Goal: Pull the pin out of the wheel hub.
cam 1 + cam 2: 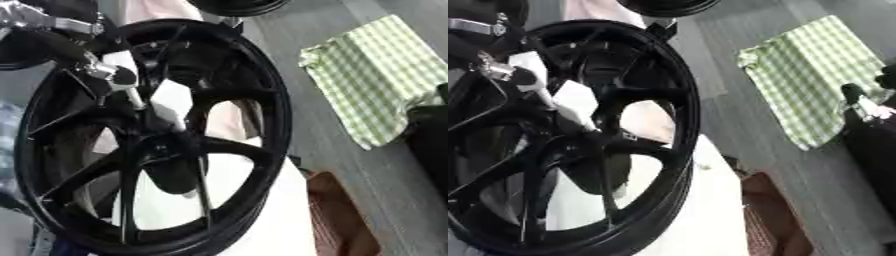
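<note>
One black spoked wheel hub [153, 145] fills the foreground, tilted, and up from its centre a slim pale pin [137, 100] runs to the left hand [105, 70], whose fingers' closure cannot be told.

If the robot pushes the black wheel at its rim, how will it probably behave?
The black wheel looks like rigid cast metal with thick spokes, so it would likely not flex. It seems heavy for its size. It appears to stand tilted on its round rim, so a push may roll or tip it. The left hand reaches among the spokes.
</note>
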Robot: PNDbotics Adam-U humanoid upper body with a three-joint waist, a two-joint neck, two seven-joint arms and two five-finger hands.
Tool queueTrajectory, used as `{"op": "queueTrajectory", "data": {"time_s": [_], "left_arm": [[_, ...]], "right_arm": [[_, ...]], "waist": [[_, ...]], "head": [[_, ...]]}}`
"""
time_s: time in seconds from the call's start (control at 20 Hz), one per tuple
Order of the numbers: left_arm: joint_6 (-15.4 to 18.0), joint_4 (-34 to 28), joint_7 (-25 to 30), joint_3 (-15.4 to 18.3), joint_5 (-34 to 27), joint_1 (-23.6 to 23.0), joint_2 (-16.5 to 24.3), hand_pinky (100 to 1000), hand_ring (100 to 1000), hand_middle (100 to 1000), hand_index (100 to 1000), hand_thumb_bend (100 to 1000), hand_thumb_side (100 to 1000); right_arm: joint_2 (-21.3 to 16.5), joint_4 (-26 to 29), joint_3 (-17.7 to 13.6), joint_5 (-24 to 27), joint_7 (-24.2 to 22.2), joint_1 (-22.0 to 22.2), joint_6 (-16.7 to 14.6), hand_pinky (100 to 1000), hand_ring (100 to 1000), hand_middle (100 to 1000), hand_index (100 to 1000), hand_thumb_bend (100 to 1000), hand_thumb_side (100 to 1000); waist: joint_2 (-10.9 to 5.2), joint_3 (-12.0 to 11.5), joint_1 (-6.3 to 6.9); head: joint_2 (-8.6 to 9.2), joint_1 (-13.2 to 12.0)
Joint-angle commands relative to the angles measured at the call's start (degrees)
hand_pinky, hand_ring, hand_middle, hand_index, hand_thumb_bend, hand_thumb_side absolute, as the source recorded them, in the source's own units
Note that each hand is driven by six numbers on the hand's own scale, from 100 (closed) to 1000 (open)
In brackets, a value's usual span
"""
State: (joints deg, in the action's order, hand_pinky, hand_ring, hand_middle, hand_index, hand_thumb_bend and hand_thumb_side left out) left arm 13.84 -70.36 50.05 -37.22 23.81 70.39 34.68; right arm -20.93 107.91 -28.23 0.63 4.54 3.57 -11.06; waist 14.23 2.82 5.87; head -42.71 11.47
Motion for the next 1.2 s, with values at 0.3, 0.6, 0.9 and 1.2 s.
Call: {"op": "queueTrajectory", "data": {"time_s": [0.3, 0.6, 0.9, 1.2], "left_arm": [[2.1, -0.1, 1.9, 0.9, 0.6, 1.1, 0.7, 827, 754, 607, 825, 453, 884], [2.2, 0.3, 1.9, 0.9, 0.9, 1.0, 0.5, 811, 739, 591, 816, 411, 793], [0.5, 0.7, 1.9, 1.3, 0.2, 1.0, 0.1, 783, 701, 550, 779, 267, 703], [-2.6, 0.3, 1.9, 1.7, -1.0, 1.0, -0.1, 753, 662, 513, 734, 180, 622]], "right_arm": [[-0.9, 0.5, -0.6, 0.0, -0.2, -0.2, -0.2, 678, 611, 579, 776, 662, 251], [-1.0, 0.4, -0.6, 0.2, -0.3, -0.2, -0.2, 679, 611, 580, 776, 662, 253], [-0.9, 0.3, -0.6, 0.2, -0.4, -0.2, -0.3, 679, 611, 580, 776, 662, 253], [-0.9, 0.2, -0.6, 0.2, -0.5, -0.2, -0.3, 680, 611, 580, 776, 663, 253]], "waist": [[-0.72, 0.0, -0.5], [-0.76, 0.0, -0.56], [-0.76, 0.0, -0.62], [-0.71, 0.0, -0.66]], "head": [[0.0, -0.2], [0.03, -0.3], [-0.05, -0.4], [-0.06, -0.4]]}}
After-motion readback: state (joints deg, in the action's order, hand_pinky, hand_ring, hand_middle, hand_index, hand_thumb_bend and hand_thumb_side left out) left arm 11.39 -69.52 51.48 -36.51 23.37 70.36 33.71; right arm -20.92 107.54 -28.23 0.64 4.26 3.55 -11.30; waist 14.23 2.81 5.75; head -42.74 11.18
